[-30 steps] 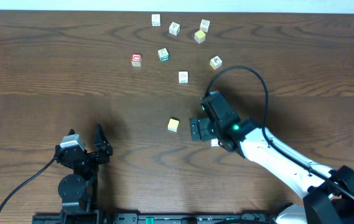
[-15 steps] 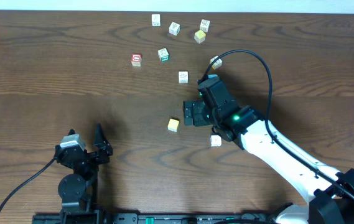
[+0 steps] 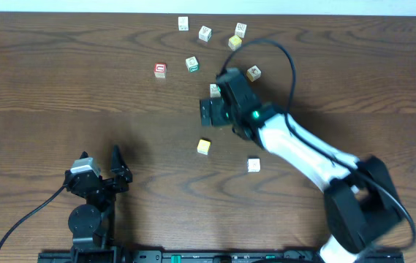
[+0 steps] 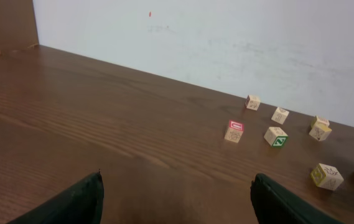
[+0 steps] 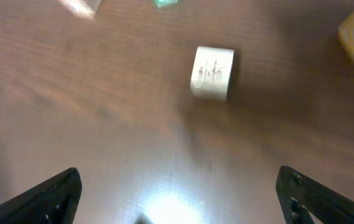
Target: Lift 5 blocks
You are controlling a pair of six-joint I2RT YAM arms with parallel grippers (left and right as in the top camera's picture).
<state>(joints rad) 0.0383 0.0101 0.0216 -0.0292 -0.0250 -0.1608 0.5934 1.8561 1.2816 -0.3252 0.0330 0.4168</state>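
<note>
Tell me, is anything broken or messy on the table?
Nothing looks broken or spilled. The blocks just sit scattered, turned different ways. The yellow-orange block and one whitish block sit apart from the rest.

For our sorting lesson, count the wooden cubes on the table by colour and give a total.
Red-bordered cube: 1
Green-bordered cube: 1
Yellow cubes: 2
Whitish cubes: 6
Total: 10
</note>
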